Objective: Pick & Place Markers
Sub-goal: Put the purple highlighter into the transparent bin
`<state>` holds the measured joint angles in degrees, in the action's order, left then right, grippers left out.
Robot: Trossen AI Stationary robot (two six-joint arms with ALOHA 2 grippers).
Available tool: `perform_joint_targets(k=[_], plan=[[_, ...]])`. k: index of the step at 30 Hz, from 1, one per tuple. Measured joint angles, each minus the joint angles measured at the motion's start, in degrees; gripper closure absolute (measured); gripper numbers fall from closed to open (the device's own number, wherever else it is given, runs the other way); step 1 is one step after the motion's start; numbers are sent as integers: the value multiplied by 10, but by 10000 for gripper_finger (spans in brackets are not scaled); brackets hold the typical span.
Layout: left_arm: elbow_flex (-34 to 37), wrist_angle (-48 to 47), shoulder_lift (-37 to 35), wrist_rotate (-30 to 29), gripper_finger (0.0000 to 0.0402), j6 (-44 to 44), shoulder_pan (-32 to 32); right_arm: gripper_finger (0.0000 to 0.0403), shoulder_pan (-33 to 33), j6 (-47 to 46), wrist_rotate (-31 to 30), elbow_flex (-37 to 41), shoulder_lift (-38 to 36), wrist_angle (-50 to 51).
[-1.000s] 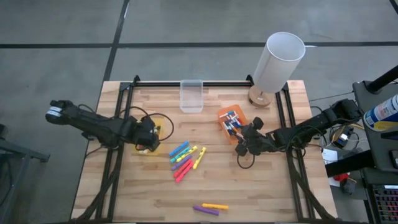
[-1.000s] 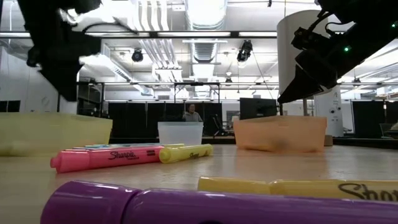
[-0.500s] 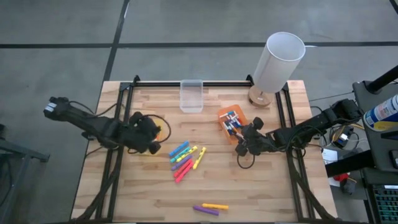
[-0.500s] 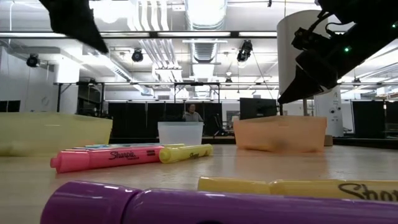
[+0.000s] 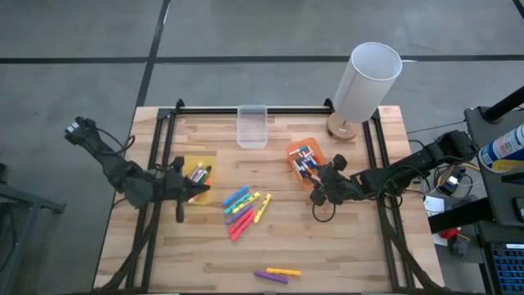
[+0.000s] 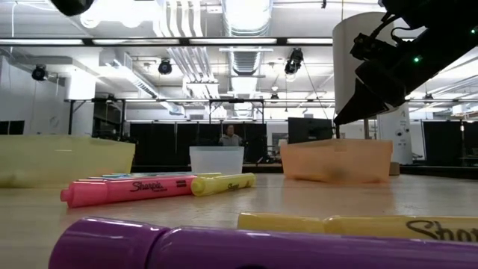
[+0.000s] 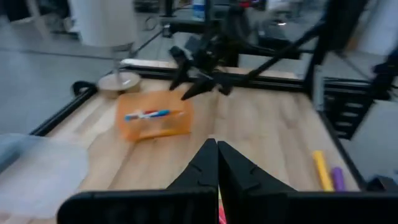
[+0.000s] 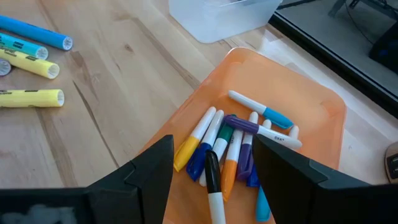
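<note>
Several highlighters (image 5: 246,209) lie loose mid-table, and a purple and a yellow one (image 5: 277,274) lie near the front edge. More markers sit in the yellow bin (image 5: 197,173). Slim white markers (image 8: 233,140) lie in the orange bin (image 5: 304,161). My left gripper (image 5: 195,190) is shut on nothing, raised at the yellow bin's near side; the left wrist view shows its fingers (image 7: 217,163) pressed together, pointing across the table. My right gripper (image 5: 316,193) hangs open at the near side of the orange bin, its fingers (image 8: 149,168) wide apart above the slim markers, touching none.
A clear bin (image 5: 252,125) stands at the far edge and a white lamp (image 5: 365,82) at the far right corner. Black rails (image 5: 160,156) run along the left, right and far sides. Bare wood lies between the highlighter pile and the front pair.
My left gripper has risen from over the yellow bin, tipping from pointing down to nearly level. The bin and the markers in it now show partly uncovered. In the low view the gripper has climbed out of the picture's top.
</note>
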<state>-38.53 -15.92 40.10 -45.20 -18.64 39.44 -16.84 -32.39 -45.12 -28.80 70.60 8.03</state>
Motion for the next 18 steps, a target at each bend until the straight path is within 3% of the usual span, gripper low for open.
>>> perform_joint_targets(k=[5,7,12,14,18], plan=[[94,116,-81,136,401,49,0,193,0,-2,0,0,0,-1],[131,166,-120,164,401,75,0,193,0,-2,0,0,0,-4],[189,174,-224,226,401,103,0,193,0,-2,0,0,0,-13],[203,167,-263,237,401,126,0,193,0,-2,0,0,0,-13],[234,164,-332,205,401,161,-6,193,0,-2,0,0,0,-14]])
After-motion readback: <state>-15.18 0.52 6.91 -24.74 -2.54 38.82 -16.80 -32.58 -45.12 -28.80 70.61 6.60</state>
